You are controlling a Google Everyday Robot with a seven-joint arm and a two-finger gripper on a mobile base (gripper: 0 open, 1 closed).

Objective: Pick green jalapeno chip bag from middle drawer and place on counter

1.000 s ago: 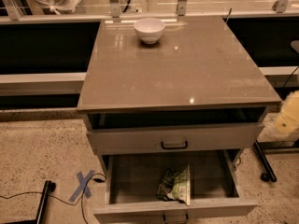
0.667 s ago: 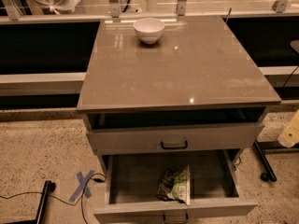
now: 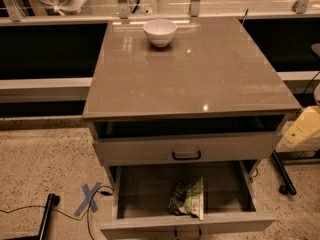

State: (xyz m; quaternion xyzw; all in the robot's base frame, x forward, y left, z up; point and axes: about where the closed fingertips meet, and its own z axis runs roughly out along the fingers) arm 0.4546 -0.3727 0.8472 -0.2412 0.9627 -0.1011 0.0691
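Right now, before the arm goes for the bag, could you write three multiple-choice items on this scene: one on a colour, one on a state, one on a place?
1. The bowl on the counter is: A) white B) blue C) black.
2. The middle drawer, which holds the green jalapeno chip bag, is: A) shut B) pulled open C) taken out.
3. The tool is: A) over the bowl B) inside the drawer C) at the right edge, by the counter's front corner.

Answers: 1 A, the bowl looks plain white. 2 B, the drawer's floor and the bag show from above. 3 C, the tool is off to the right, apart from the bag.
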